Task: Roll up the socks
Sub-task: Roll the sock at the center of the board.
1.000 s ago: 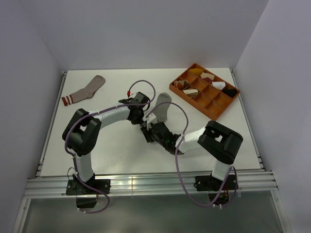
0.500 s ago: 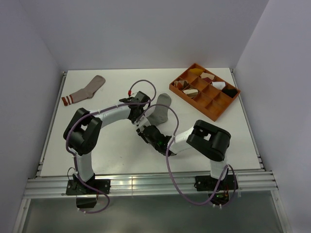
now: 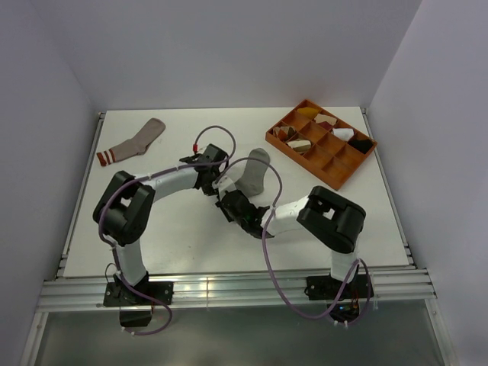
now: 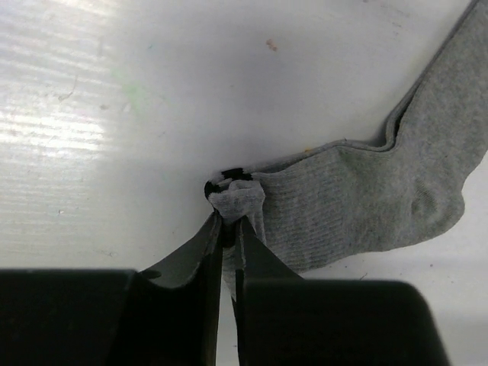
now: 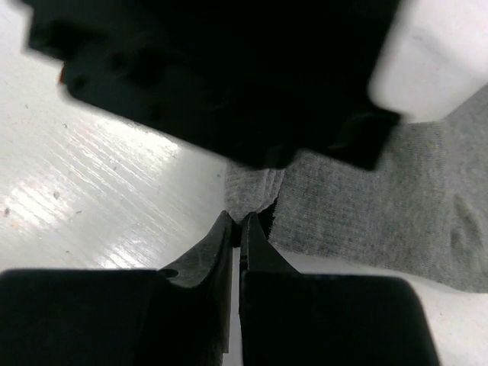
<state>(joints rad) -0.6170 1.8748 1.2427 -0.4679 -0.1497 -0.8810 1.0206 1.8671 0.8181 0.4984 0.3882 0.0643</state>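
A white table (image 3: 152, 229) carries three things. A pinkish-tan sock (image 3: 133, 142) with red and white cuff stripes lies flat at the far left. A grey sock (image 3: 255, 168) lies near the middle, its cuff end bunched. An orange divided tray (image 3: 333, 162) sits far right, angled to the table's edges

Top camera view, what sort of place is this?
Probably a robot lab test cell: a white table boxed in by plain walls, a left arm and right arm bolted to a metal rail, a grey sock and orange tray laid out.
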